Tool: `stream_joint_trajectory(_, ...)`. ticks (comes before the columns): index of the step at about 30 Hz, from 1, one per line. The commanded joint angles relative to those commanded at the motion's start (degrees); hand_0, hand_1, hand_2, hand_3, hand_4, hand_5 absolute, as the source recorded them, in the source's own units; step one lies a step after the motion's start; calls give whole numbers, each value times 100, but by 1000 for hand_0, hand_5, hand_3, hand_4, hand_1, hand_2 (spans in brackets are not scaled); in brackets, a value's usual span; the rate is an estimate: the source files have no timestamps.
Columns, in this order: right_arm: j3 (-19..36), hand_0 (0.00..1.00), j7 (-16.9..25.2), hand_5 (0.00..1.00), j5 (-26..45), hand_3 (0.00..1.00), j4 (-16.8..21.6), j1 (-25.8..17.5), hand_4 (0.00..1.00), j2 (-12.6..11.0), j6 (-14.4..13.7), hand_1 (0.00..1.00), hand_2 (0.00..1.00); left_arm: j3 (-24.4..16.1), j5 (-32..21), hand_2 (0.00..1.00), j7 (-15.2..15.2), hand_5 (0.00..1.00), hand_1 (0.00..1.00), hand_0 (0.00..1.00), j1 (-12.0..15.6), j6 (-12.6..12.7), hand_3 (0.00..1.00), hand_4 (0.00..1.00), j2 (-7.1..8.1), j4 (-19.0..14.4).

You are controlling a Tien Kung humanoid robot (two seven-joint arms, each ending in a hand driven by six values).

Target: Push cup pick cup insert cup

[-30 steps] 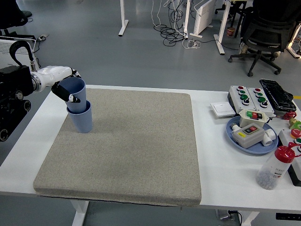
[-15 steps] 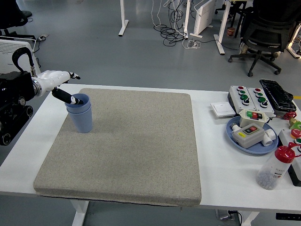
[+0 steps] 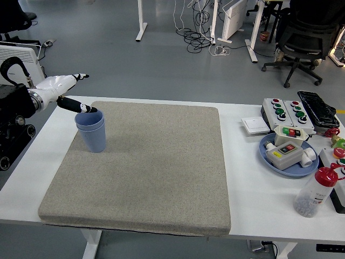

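Insert step looks done: blue cups (image 3: 91,131) nested, upright, far-left on grey mat (image 3: 145,162). Left hand (image 3: 63,90) just beside rim, fingers spread, holding nothing. Next: clear arm leftward without clipping stack.

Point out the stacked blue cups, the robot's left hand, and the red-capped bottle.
Blue cups (image 3: 92,135), head view, on the outer cup's side wall.
Left hand (image 3: 63,91), head view, on the middle of the open hand.
Bottle (image 3: 314,194), head view, on its clear body.
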Motion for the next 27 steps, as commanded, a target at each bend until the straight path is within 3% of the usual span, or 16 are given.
stream_joint_trajectory(5,-19,704,18,463,47,587,-6,-14,84,5,-3,641,657,-1138,-542,838,122,873,789,717,682,789,853,687,-135,-842)
stream_joint_trajectory(6,-18,704,17,463,41,587,-7,-15,84,6,-2,642,657,-1322,-622,723,150,992,706,633,767,878,734,606,-178,-946)
stream_joint_trajectory(8,-12,704,12,463,25,587,-10,-19,84,11,2,642,657,-1809,-1124,723,243,992,706,633,1186,1282,734,606,-314,-1418)
stream_joint_trajectory(11,-14,704,13,463,23,587,-13,-27,84,12,5,642,657,-2244,-1831,723,272,992,706,633,1608,1581,734,606,-419,-1951)
stream_joint_trajectory(12,-17,704,15,460,25,587,-14,-30,83,12,5,641,657,-2384,-2092,691,250,998,694,639,1830,1617,692,559,-470,-2190)
stream_joint_trajectory(15,-13,704,14,460,17,587,-16,-37,83,13,6,641,657,-2587,-2771,691,186,998,694,639,2195,1591,692,559,-546,-2605)
stream_joint_trajectory(17,-15,704,18,460,16,587,-16,-50,83,9,7,641,657,-2828,-3255,691,81,998,694,639,2553,1510,692,559,-679,-2947)
stream_joint_trajectory(23,20,704,8,462,-51,587,-24,-67,83,18,2,641,657,-3626,-4707,709,-347,998,711,665,3717,1245,686,562,-1417,-3839)
stream_joint_trajectory(24,25,704,6,462,-59,587,-24,-67,83,19,2,641,656,-3654,-4931,778,-361,998,773,737,3821,1232,744,581,-1461,-3875)
stream_joint_trajectory(27,50,704,-4,462,-114,587,-25,-73,83,15,8,641,656,-3745,-5675,778,-568,998,773,737,4262,1049,744,581,-1685,-4001)
